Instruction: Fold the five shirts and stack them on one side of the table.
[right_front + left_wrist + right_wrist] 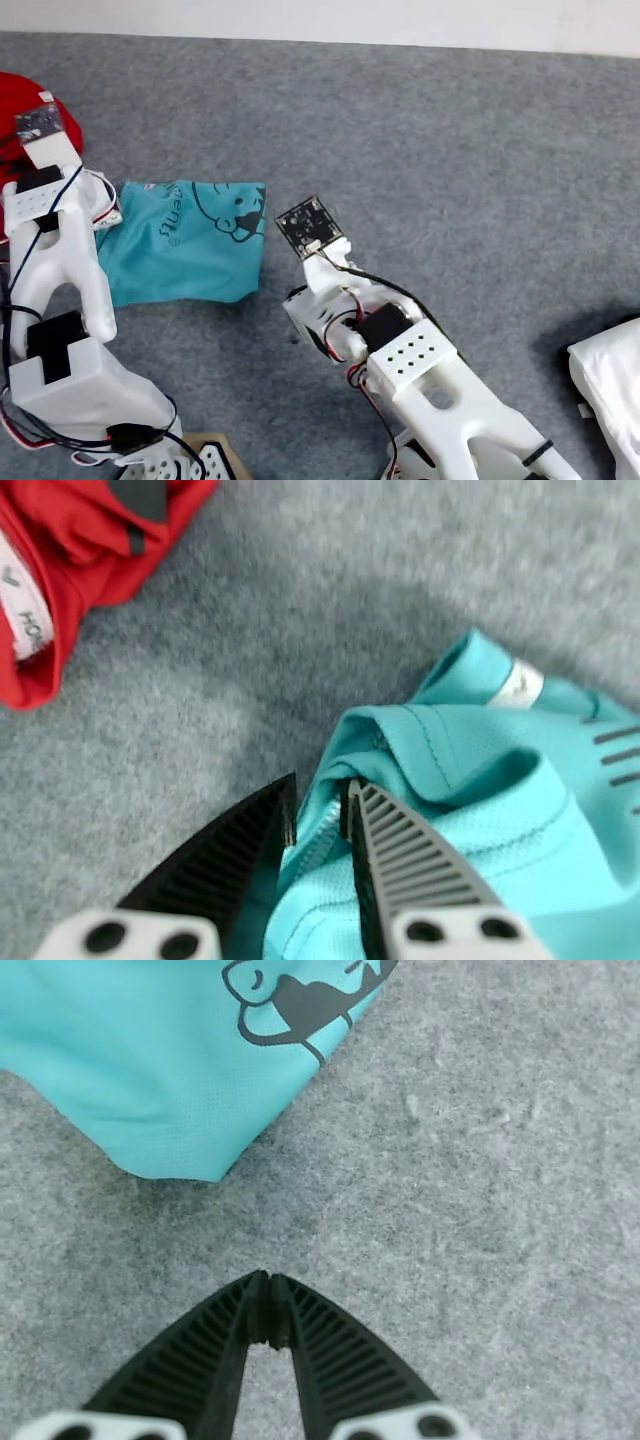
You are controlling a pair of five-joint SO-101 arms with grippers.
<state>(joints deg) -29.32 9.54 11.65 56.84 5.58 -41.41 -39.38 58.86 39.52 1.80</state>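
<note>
L hand [320, 818] part open around teal shirt's collar edge; R hand [268, 1312] clenched, empty. Fold looks done; next prob. carry it onto red shirt [15, 100].

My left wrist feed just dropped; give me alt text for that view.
The left gripper is partly open around a bunched fold of the teal shirt, which lies on the grey table. A crumpled red shirt lies apart from it.
</note>
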